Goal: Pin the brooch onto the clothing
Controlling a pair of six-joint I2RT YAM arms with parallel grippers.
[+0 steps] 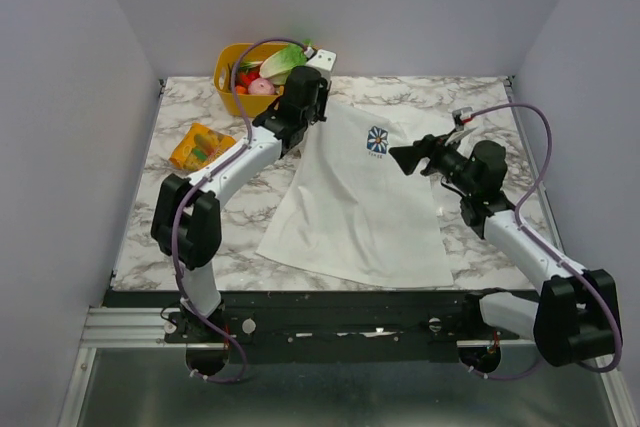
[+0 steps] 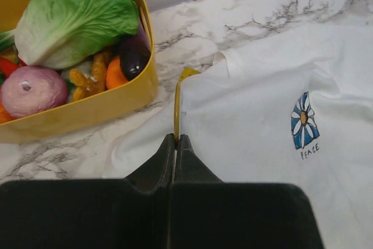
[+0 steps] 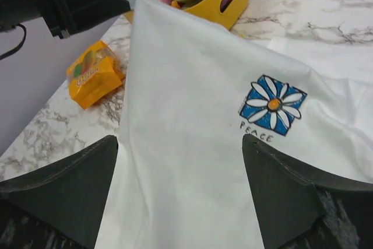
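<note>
While the left gripper (image 2: 176,144) is clenched on the brooch (image 2: 176,112), the clothing (image 2: 262,161) rises to its tips like a tent.
The brooch looks small, stiff and slippery, best held by its flat faces; the fabric is soft and light, so it will probably sag. The right gripper (image 3: 178,144) is spread wide near the chest print (image 3: 273,105), holding nothing.

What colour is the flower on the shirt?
The flower has white petals on blue, orange middle; clearest in right wrist view.
</note>
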